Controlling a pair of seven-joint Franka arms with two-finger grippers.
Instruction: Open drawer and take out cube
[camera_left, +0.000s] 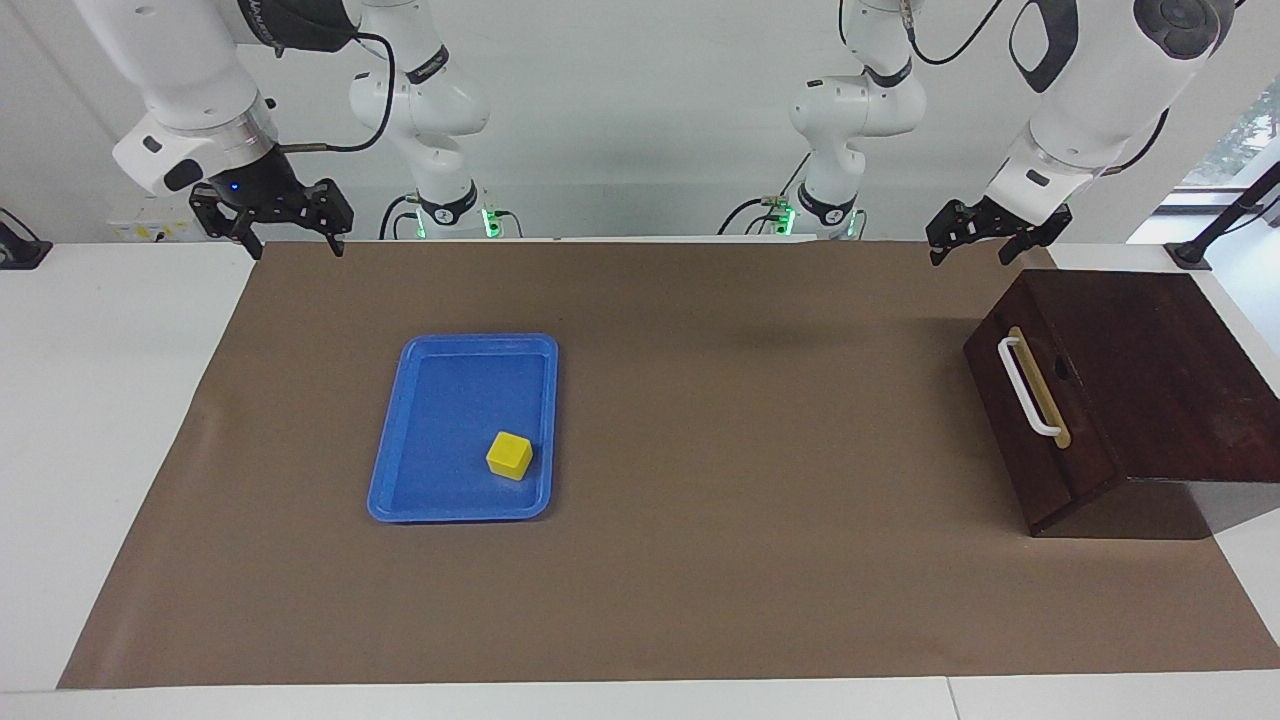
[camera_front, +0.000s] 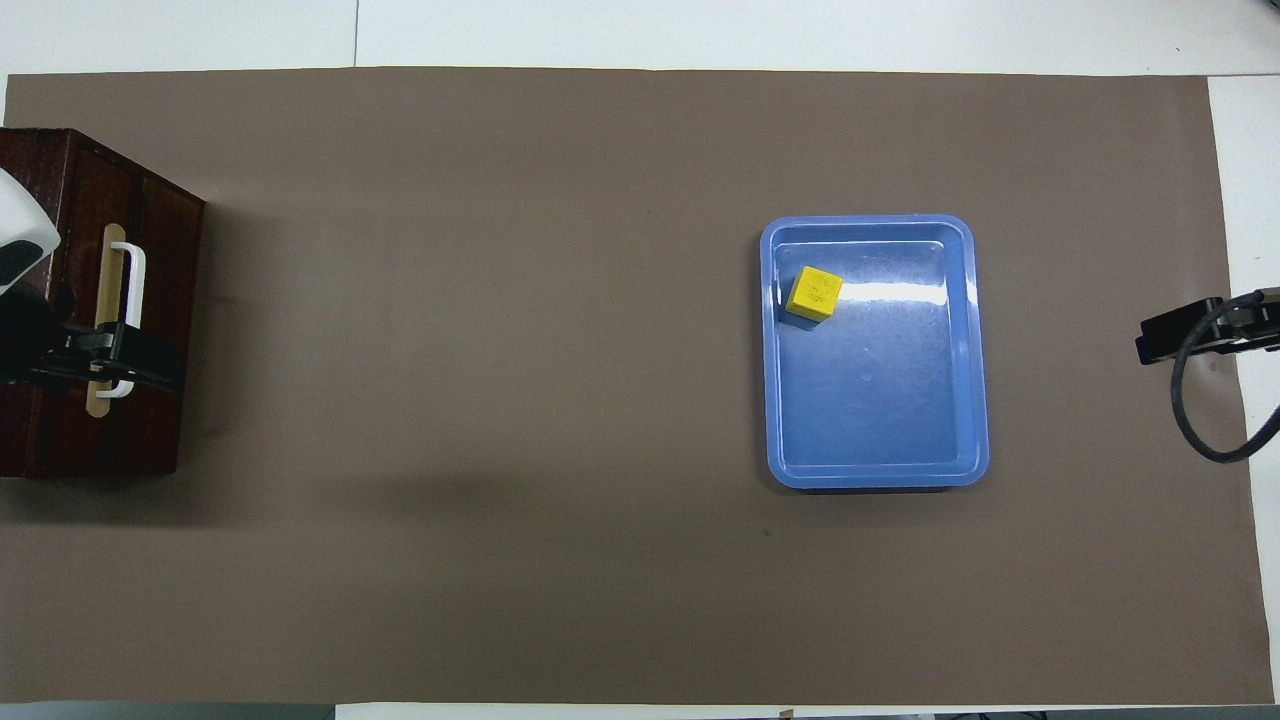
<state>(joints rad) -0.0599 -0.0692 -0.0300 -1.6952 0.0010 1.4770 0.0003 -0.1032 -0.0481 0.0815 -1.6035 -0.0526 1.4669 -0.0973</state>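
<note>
Going from one end of the facing view to the other, the right gripper (camera_left: 292, 246) hangs in the air above the edge of the brown mat (camera_left: 700, 600) at the right arm's end of the table (camera_left: 100, 400), at about ten o'clock in that view. Its two fingers are spread wide and hold nothing.

Next comes the blue tray (camera_left: 440, 512), lying flat on the mat toward the right arm's end. The yellow cube (camera_left: 509, 455) sits inside the tray, in the corner at about five o'clock of the tray in the facing view, close to the rim but apart from both grippers. In the overhead view the cube (camera_front: 813, 294) shows at about ten o'clock of the tray (camera_front: 975, 350).

At the left arm's end stands the dark wooden box (camera_left: 1150, 370). Its drawer (camera_left: 1040, 440) is pushed in flush, and the white handle (camera_left: 1027, 388) on its brass strip faces the middle of the table.

The left gripper (camera_left: 968, 250) hangs at about eleven o'clock of the box in the facing view, above the mat beside the box's corner nearer the robots. Its fingers are spread apart, empty, and clear of the handle.
</note>
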